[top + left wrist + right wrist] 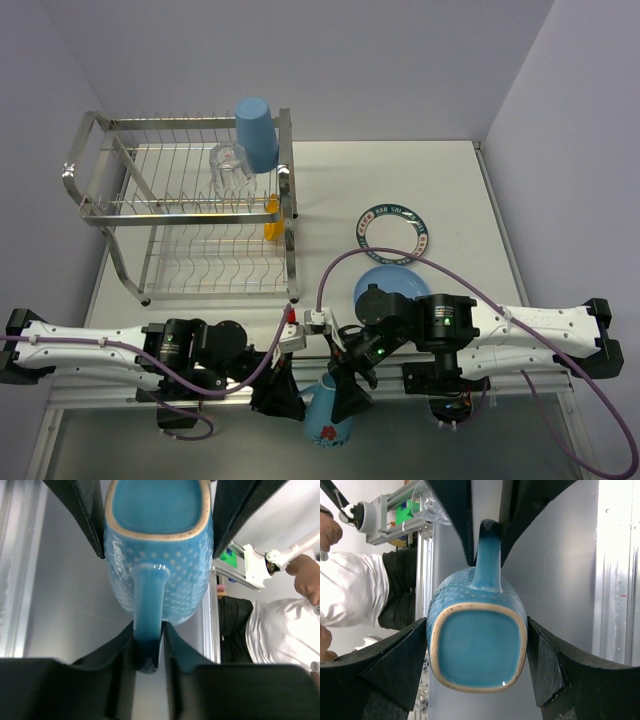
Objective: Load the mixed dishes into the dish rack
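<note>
The light blue mug [327,420] hangs between both grippers over the table's near edge. My left gripper [293,403] is shut on its handle [148,595], seen in the left wrist view [148,636]. My right gripper [347,395] is shut on the mug's body near the base [477,650], one finger touching each side [477,630]. The dish rack [100,215] stands at the back left. It holds the upturned blue tumbler [257,132], the clear glass [229,166] and the yellow-orange bowl [272,218] on edge. The white patterned plate [393,230] and the blue plate [385,282], partly hidden by my right arm, lie on the table.
An aluminium rail [130,400] runs along the table's near edge under both arms. A person in a white shirt [285,630] stands beyond that edge. Walls close in the table at the back and on both sides.
</note>
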`<state>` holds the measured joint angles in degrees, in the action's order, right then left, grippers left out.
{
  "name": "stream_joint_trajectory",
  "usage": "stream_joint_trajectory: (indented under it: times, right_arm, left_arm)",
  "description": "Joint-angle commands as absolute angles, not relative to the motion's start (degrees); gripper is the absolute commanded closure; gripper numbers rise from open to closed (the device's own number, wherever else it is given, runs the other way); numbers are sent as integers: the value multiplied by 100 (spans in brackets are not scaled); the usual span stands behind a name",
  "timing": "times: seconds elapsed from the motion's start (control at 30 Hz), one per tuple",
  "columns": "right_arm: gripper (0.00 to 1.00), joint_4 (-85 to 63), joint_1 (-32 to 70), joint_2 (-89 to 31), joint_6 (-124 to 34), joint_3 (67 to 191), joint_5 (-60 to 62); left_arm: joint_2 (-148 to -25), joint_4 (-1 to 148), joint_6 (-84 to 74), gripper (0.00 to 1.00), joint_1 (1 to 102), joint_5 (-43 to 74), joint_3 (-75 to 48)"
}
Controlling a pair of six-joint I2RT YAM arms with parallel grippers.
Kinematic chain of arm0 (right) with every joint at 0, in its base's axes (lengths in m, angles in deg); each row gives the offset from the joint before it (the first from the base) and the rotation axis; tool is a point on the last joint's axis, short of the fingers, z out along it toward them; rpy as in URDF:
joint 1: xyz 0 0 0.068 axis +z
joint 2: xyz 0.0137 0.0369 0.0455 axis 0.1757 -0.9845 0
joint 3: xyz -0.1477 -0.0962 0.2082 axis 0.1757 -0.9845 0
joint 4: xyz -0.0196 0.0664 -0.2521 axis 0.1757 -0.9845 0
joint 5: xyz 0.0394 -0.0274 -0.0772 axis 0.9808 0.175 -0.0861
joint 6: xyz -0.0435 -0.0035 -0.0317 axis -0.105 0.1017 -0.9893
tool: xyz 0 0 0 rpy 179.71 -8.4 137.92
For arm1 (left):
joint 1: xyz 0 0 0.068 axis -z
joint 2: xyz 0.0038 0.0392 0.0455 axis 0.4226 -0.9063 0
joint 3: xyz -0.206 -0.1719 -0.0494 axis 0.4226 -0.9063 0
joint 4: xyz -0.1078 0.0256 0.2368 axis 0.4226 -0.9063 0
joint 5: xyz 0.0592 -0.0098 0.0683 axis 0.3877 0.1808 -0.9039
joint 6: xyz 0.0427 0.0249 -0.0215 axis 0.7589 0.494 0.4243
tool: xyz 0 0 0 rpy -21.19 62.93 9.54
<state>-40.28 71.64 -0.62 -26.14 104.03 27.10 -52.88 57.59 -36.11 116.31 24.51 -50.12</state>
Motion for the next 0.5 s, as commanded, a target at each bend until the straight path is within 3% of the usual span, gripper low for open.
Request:
stream_joint_trajectory:
  times: [0.0, 0.03, 0.07, 0.4, 0.47]
  right_arm:
    - [100, -3480, 7180, -111, -2678, 10818, 2606]
    - [100, -3498, 7188, -120, -2696, 10836, 2580]
    - [100, -3507, 7180, -172, -2705, 10844, 2571]
    - [100, -3568, 7180, -410, -2757, 10959, 2019]
    - [90, -3630, 7180, -454, -2784, 11020, 1921]
  left_arm:
    - [-5324, 6131, -3771, 75, 11649, 2769, -5115]
    - [-5324, 6122, -3762, 83, 11649, 2777, -5124]
    - [-5324, 6105, -3780, 100, 11649, 2760, -5124]
    - [-4675, 5464, -4043, 100, 11649, 1567, -5079]
    - [-4403, 5280, -4122, 100, 11649, 1328, -5132]
